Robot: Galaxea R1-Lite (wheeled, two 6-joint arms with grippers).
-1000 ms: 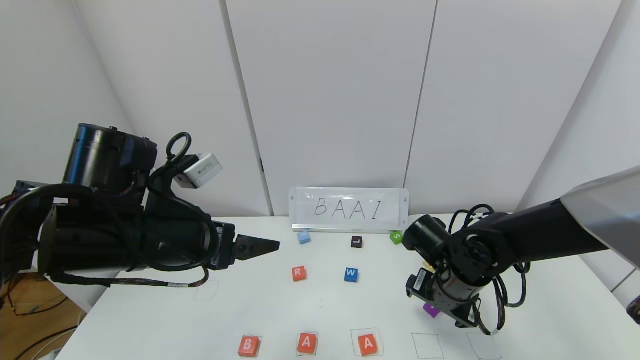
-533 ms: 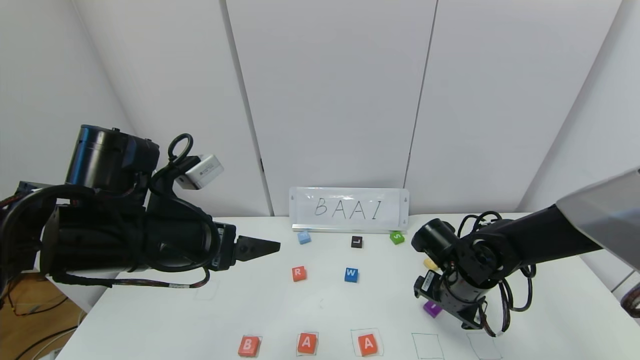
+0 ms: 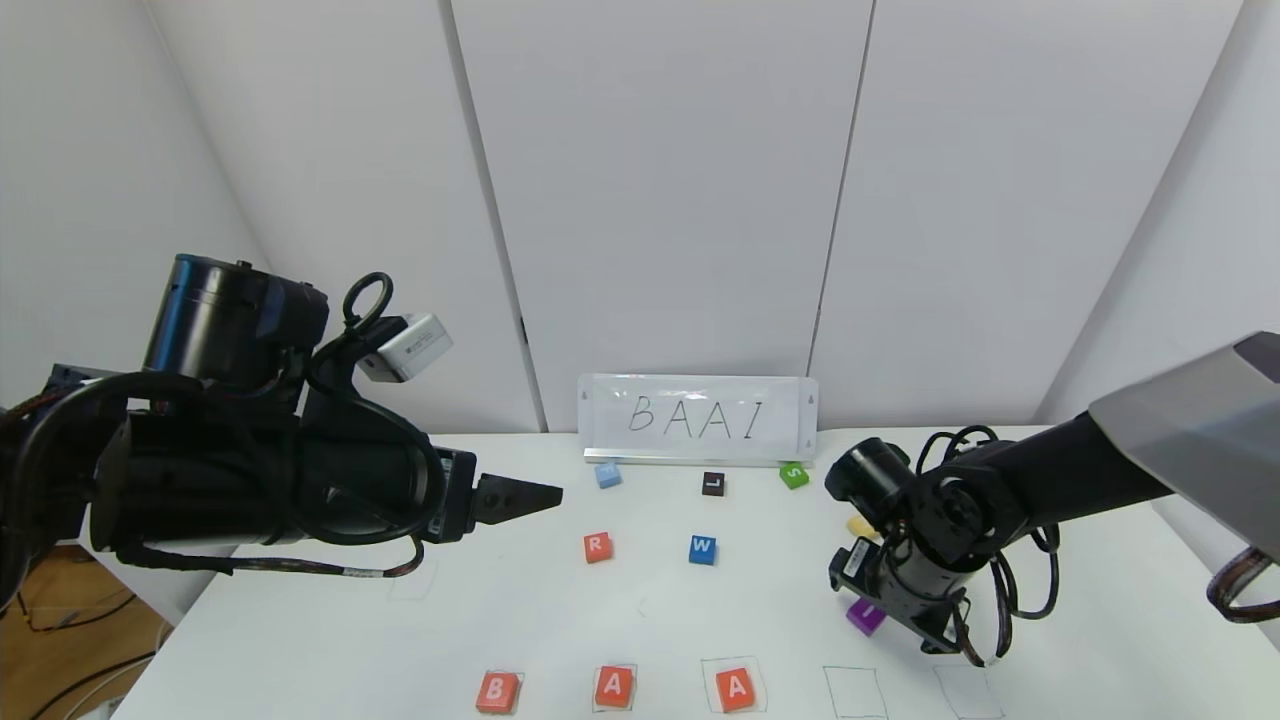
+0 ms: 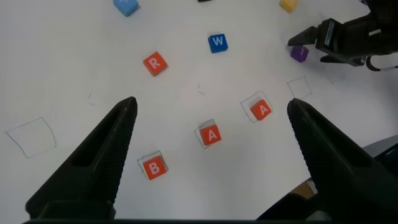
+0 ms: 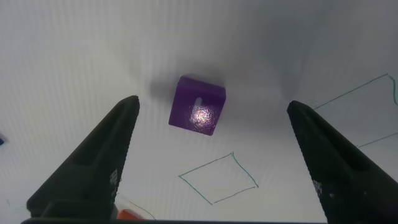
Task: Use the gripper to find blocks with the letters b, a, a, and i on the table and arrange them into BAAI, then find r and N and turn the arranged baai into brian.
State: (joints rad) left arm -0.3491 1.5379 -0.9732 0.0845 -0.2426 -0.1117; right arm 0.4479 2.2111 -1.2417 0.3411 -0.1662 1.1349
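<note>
Three orange-red blocks stand in a row at the table's (image 3: 300, 640) front: B (image 3: 497, 691), A (image 3: 614, 686) and A (image 3: 736, 688), each on a green square. The purple I block (image 3: 865, 616) lies on the table further right, behind an empty green square (image 3: 855, 692). My right gripper (image 5: 212, 106) is open and hovers just above the purple block (image 5: 198, 107), a finger out to each side, not touching. The orange-red R block (image 3: 597, 547) sits mid-table. My left gripper (image 4: 211, 106) is open and empty, held high over the table's left side.
A blue W block (image 3: 702, 549) sits beside R. Light blue (image 3: 607, 475), black L (image 3: 713, 484), green S (image 3: 793, 475) and yellow (image 3: 858, 526) blocks lie near the BAAI sign (image 3: 698, 418). A second empty green square (image 3: 965, 692) is at front right.
My right arm has shifted a little to the right and settled over the purple block. My left arm has barely moved.
</note>
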